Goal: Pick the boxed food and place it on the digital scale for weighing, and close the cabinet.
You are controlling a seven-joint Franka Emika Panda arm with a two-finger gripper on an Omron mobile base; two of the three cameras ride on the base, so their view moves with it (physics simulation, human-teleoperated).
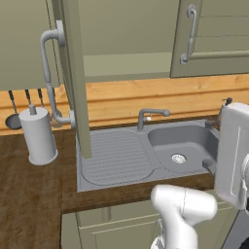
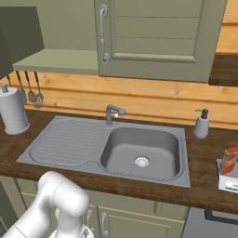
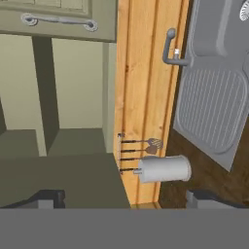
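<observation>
My pincer (image 3: 121, 197) is spread wide and empty, turned toward the open cabinet (image 1: 73, 78) because its left door stands ajar. The box (image 2: 228, 160) sits on the scale (image 2: 227, 182) at the worktop's (image 2: 204, 162) right end.

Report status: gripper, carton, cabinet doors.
Gripper open, empty, facing the open cabinet. Orange-red boxed food sits on the flat digital scale at right. Olive-grey cabinet's left door open; right door shut.
</observation>
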